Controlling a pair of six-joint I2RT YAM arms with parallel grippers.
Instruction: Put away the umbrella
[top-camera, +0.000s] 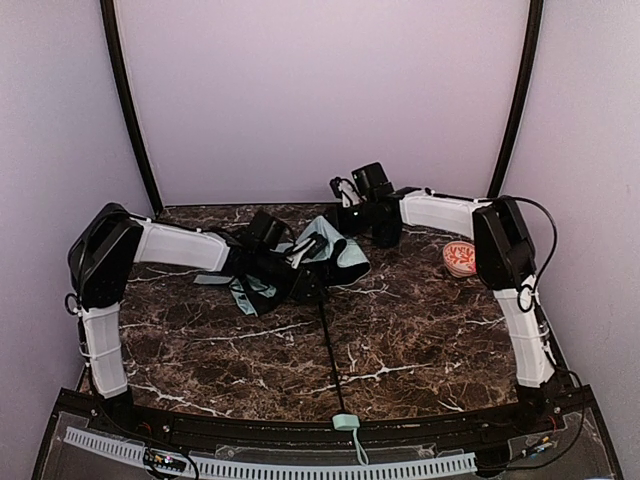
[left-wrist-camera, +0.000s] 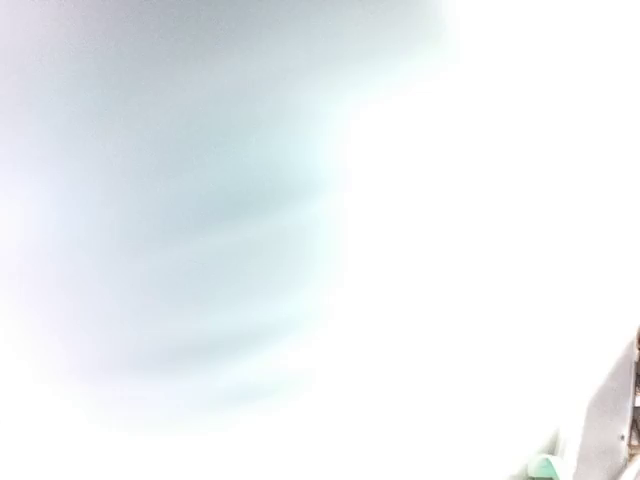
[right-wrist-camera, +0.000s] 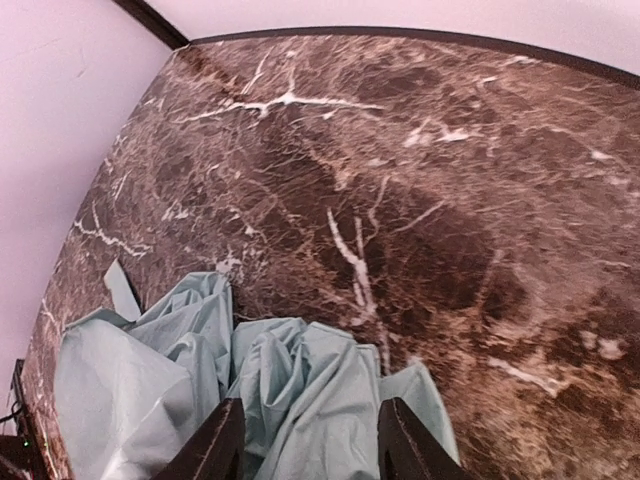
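Table (top-camera: 420, 340): dark brown marble-pattern top with white veins and a slight gloss, spanning my whole work area. Back wall (top-camera: 320, 90): plain pale lilac, meeting the table's far edge along a dark trim (right-wrist-camera: 400, 35). Left wall (top-camera: 50, 150) and right wall (top-camera: 590, 130): same pale finish, closing me in on both sides. Left strut (top-camera: 128, 110) and right strut (top-camera: 517, 100): black, rising from the far corners and leaning outward toward the top. Near edge: black rail (top-camera: 250, 425) with a white slotted strip (top-camera: 270, 466) below it. Light: soft and even. My left wrist view is bleached out, and I can read nothing of the room there
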